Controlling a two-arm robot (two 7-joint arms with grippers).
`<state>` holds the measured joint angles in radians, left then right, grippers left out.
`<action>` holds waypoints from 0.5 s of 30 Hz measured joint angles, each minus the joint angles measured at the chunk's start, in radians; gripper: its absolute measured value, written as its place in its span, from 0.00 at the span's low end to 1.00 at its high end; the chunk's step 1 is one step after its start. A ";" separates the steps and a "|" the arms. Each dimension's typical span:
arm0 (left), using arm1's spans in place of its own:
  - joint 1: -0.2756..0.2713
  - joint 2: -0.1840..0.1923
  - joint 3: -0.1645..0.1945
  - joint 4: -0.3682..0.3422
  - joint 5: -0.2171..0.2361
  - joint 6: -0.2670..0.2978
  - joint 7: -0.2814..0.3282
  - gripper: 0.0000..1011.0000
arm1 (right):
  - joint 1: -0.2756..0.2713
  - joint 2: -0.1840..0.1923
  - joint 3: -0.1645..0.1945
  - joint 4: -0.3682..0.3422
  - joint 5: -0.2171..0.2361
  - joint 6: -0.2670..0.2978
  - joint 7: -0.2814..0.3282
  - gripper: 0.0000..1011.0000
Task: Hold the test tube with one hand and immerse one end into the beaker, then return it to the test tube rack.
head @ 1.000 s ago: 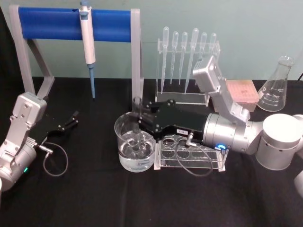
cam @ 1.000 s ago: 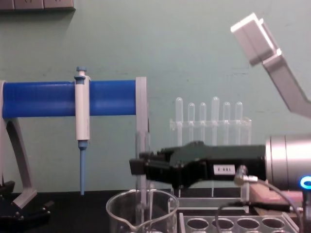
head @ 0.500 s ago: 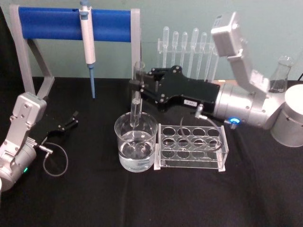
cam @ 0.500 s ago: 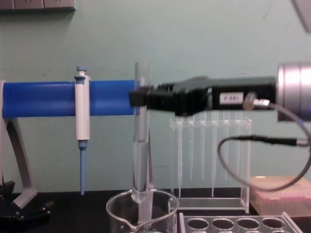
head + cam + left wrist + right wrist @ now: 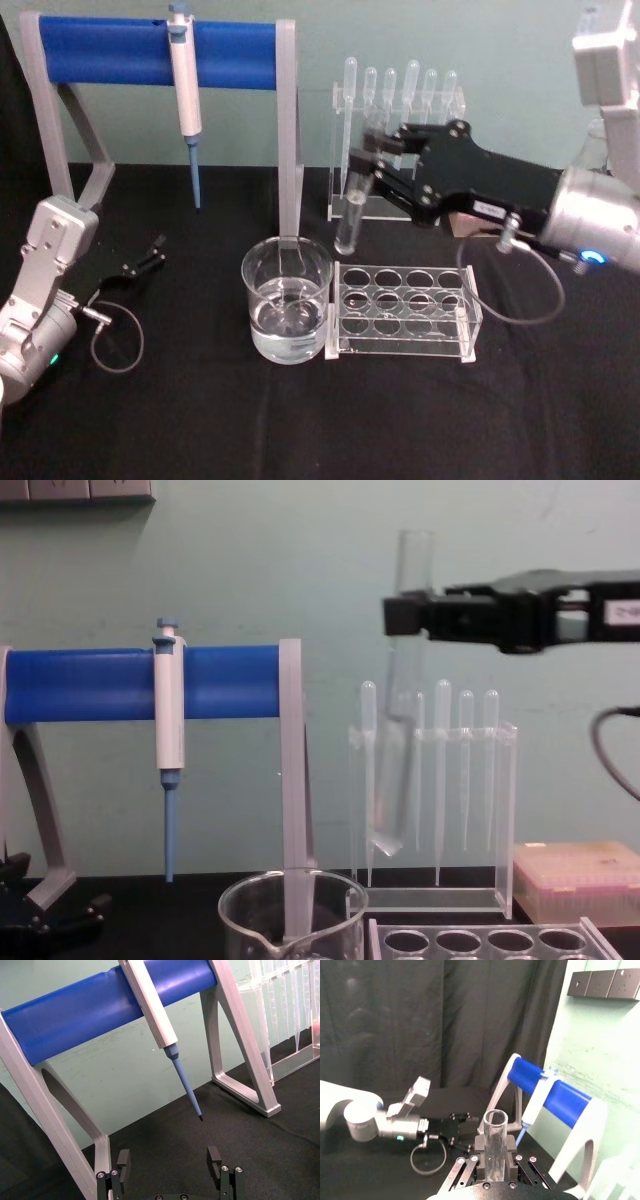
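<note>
My right gripper [image 5: 366, 160] is shut on the upper part of the test tube [image 5: 349, 215], a clear glass tube hanging tilted in the air. The tube's round end is above and to the right of the beaker [image 5: 287, 300], over the far left corner of the clear rack. In the chest view the test tube [image 5: 392, 780] hangs to the right of the beaker [image 5: 290, 910], with the right gripper [image 5: 402, 615] near its rim. The right wrist view looks down the test tube's open mouth [image 5: 495, 1132] between the jaws. My left gripper [image 5: 140, 264] rests open on the table at the left, and the left wrist view shows its two fingers apart.
The beaker holds clear liquid. A clear rack with round holes [image 5: 405, 312] stands right beside it. Behind are a stand of plastic pipettes [image 5: 398, 110], a blue-barred frame [image 5: 150, 52] with a hanging pipettor [image 5: 184, 90], and a pink box [image 5: 575, 880].
The right gripper has lifted the test tube out of the beaker and carried it up and to the right. The left arm has not moved.
</note>
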<state>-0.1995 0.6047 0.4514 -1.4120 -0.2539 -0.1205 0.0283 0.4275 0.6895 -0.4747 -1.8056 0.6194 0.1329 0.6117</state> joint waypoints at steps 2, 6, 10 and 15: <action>0.000 0.000 0.000 0.000 0.000 0.000 0.000 0.99 | -0.019 0.016 0.006 -0.008 0.000 -0.013 0.000 0.24; 0.000 0.000 0.000 0.000 0.000 0.000 0.000 0.99 | -0.065 0.042 0.017 -0.011 0.000 -0.040 -0.006 0.24; 0.000 0.000 0.000 0.000 0.000 0.000 0.000 0.99 | -0.107 0.054 0.028 0.003 -0.005 -0.060 -0.018 0.24; 0.000 0.000 0.000 0.000 0.000 0.000 0.000 0.99 | -0.129 0.055 0.037 0.016 -0.021 -0.080 -0.027 0.24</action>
<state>-0.1995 0.6047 0.4514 -1.4120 -0.2538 -0.1205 0.0283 0.2987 0.7447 -0.4374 -1.7894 0.5982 0.0532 0.5848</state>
